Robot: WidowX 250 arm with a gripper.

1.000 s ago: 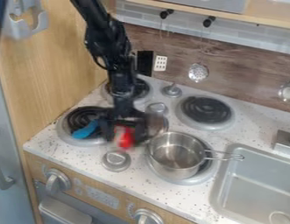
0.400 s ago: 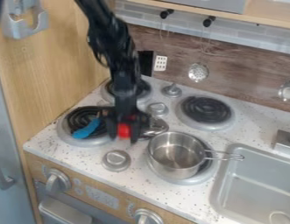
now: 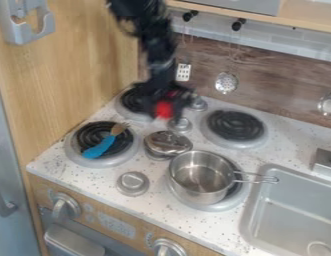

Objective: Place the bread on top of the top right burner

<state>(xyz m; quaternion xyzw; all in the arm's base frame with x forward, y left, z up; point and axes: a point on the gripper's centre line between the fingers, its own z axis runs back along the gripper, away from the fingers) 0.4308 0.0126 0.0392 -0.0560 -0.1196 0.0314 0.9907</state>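
Apparently you have your load: the black gripper (image 3: pixel 165 104), upper centre of the frame, is clamped on a red thing (image 3: pixel 163 109), which hangs from its tips over the counter. Outline smeared; whether red is the bread itself you cannot tell, but you take it as the likeliest candidate. Working guess on handling: toy food, light for its size, firm skin, perhaps slight give, not fragile. If the surface is smooth plastic, expect it to slip or swivel under a pinch at one end. Best hold, you judge, is around the middle, square across its narrower sides, pressure moderate; too hard a squeeze may pop it out or dent it. Goal for you is the coil burner (image 3: pixel 235 125), right of centre and towards the upper part of the frame. Carry it high past the small metal pieces near centre (image 3: pixel 180 124), and clear of the open steel pot (image 3: pixel 202 177) in the lower middle. Lower it gently onto the coils before letting go; a light thing dropped may bounce or roll.
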